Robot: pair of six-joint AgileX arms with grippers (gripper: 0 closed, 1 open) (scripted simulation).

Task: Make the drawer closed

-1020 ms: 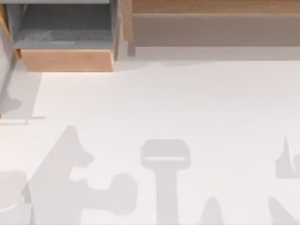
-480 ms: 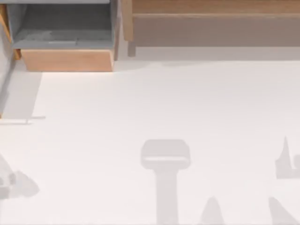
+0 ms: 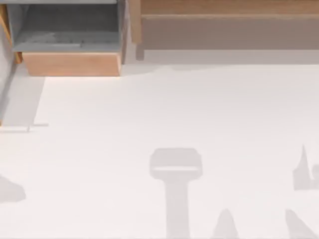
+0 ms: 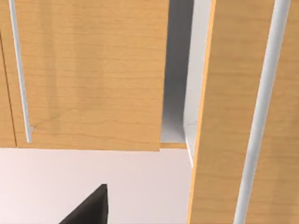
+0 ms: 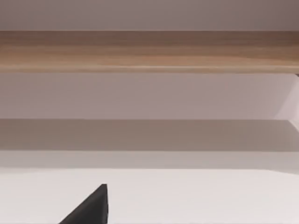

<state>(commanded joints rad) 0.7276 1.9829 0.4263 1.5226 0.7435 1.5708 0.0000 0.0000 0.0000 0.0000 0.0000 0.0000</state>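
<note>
drawer (image 3: 71,63): sitting pulled open at the table's (image 3: 174,114) far left corner, grey inside showing
gripper states: I cannot tell

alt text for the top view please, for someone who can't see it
An open drawer with grey inner walls and a light orange-brown front panel juts out at the far left of a white table. A long brown wooden bench-like body runs along the far edge to its right, and soft grey shadows fall across the near part of the table.
</note>
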